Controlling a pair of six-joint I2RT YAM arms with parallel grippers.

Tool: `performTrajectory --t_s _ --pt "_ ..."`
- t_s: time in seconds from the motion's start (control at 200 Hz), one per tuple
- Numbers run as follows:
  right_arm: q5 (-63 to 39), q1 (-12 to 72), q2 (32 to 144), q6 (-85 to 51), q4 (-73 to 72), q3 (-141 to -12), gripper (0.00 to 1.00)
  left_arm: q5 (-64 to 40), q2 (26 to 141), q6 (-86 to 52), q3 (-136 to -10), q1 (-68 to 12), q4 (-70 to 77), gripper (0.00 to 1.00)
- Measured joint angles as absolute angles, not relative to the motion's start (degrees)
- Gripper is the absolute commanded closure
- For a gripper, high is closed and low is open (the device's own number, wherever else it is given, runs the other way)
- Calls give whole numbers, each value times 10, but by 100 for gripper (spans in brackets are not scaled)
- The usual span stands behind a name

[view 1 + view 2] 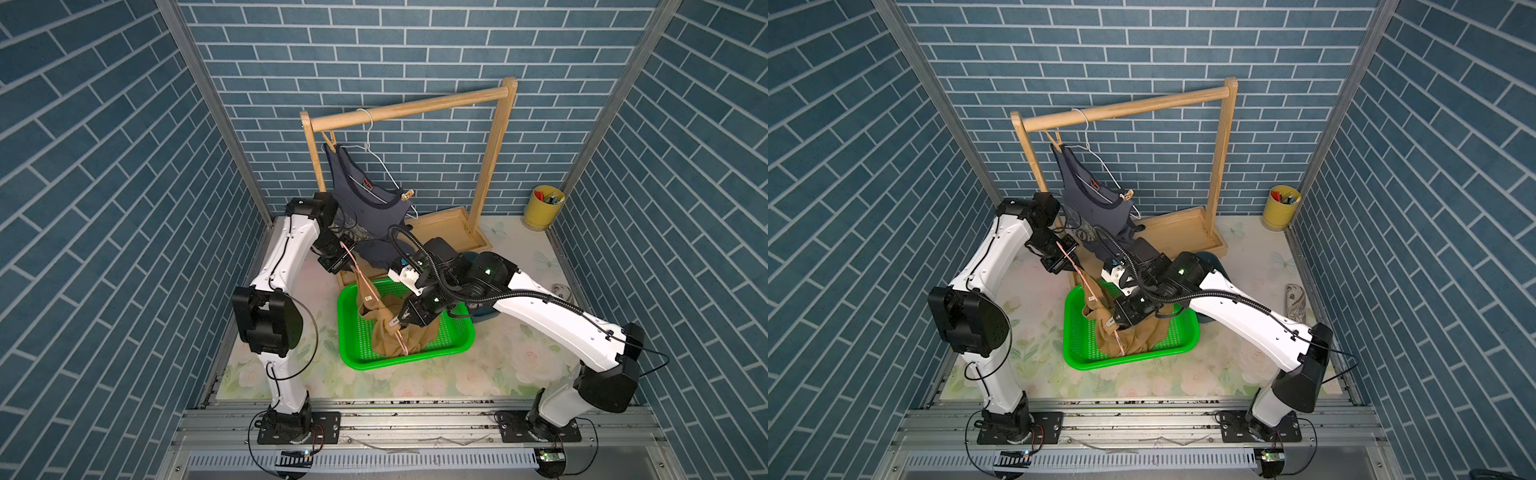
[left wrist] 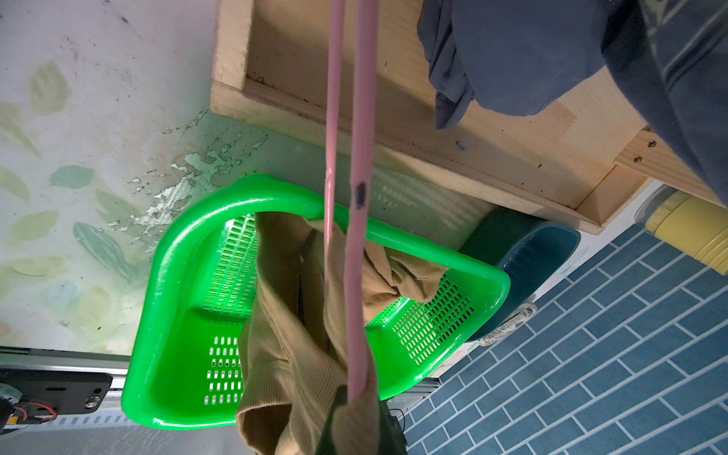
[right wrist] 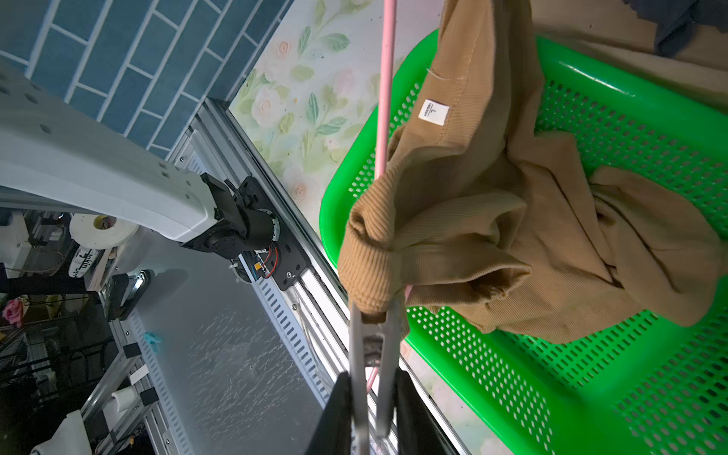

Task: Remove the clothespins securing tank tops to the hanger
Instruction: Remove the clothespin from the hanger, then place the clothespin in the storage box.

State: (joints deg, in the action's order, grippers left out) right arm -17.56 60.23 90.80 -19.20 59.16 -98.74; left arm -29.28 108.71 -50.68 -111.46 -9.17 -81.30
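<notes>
- Blurred clothespin (image 3: 372,354) is running off the lower edge between fingers (image 3: 335,417).
- Pink hanger (image 2: 361,118) is exiting the upper edge.
- Yellow cup's (image 1: 540,214) contents are showing too small to tell.

pink hanger (image 2: 356,256): carries tan top (image 2: 283,335) | green basket (image 2: 157,299): beneath | dark top (image 2: 532,59): over wooden tray (image 2: 512,157)

Glossy plastic basket (image 3: 630,91), ribbed matt tan tank top (image 3: 492,220), smooth pink hanger (image 2: 360,118), perhaps coated wire, bare wooden rack (image 1: 415,106)
</notes>
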Motion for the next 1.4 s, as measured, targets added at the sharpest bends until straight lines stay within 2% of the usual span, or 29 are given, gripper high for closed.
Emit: performTrajectory --t_s 0.315,0.82,1.02,1.4 --pt "-167 606 908 -192 593 -987 97 -288 1086 -505 -1108 -92 -809 100" --pt "-169 556 872 -192 643 -992 100 -244 1086 -495 -1108 -91 -816 100" --pt "-171 441 855 -192 663 -958 98 -244 1081 -498 -1097 -91 -807 100" --pt "-98 237 953 -197 675 -927 98 -248 1039 -510 -1063 -92 -791 100"
